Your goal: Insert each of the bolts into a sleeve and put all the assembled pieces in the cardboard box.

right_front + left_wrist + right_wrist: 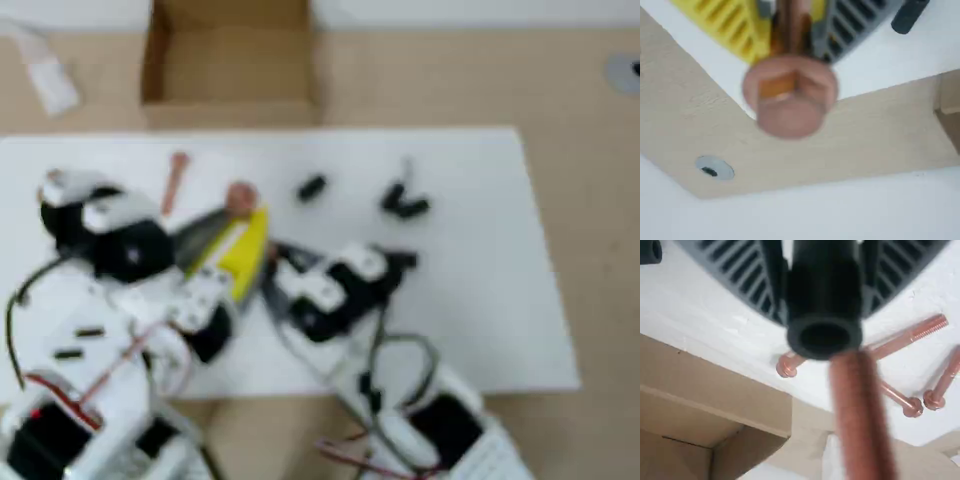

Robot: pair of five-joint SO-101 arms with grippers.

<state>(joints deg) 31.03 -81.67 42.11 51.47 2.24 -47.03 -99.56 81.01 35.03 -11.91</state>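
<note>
My left gripper (792,30), with one yellow and one grey finger, is shut on a copper bolt (790,95) whose head faces the camera. In the high view this gripper (240,215) sits mid-mat with the bolt's head (240,197) at its far end. My right gripper (822,270) is shut on a black sleeve (824,335) with its open end outward. The held bolt's threaded shaft (860,415) ends just beside and below that opening. The right gripper (275,262) stands close to the left one.
The cardboard box (230,60) stands open beyond the white mat's far edge, with its corner (715,415) near. Loose bolts (910,337) (175,180) lie on the mat's far left. Spare black sleeves (312,188) (405,203) (910,15) lie at the mat's far middle.
</note>
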